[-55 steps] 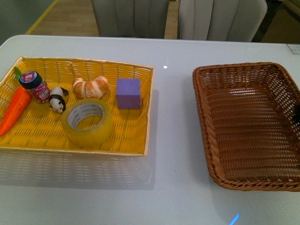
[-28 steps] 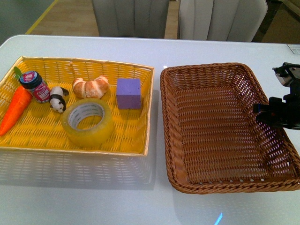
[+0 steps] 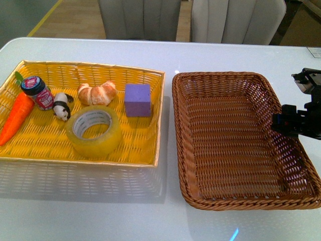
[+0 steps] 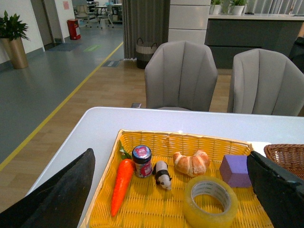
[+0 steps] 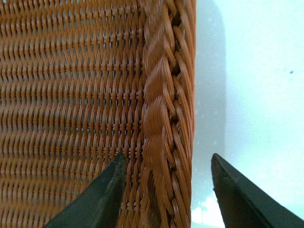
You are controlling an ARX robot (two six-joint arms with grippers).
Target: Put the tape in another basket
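Observation:
The tape point(image 3: 103, 143), a yellowish roll with a white core, lies flat in the front middle of the yellow tray basket point(image 3: 100, 65). It also shows in the left wrist view point(image 4: 209, 217). The dark brown wicker basket point(image 3: 220, 76) stands empty just right of the tray. My right gripper point(image 3: 282, 123) is open and straddles the brown basket's right rim point(image 5: 161, 118), one finger inside and one outside point(image 5: 167, 159). My left gripper point(image 4: 169, 159) is open and empty, held above and before the tray, away from the tape. It does not show in the front view.
The yellow tray also holds a carrot point(image 3: 15, 118), a small jar point(image 3: 37, 92), a panda figure point(image 3: 61, 106), a croissant point(image 3: 97, 93) and a purple block point(image 3: 137, 99). Two grey chairs point(image 3: 140, 17) stand behind the white table.
The brown basket has slid left, close to the yellow tray, then shifted slightly. My right gripper came into view at its right rim. The tape has not moved.

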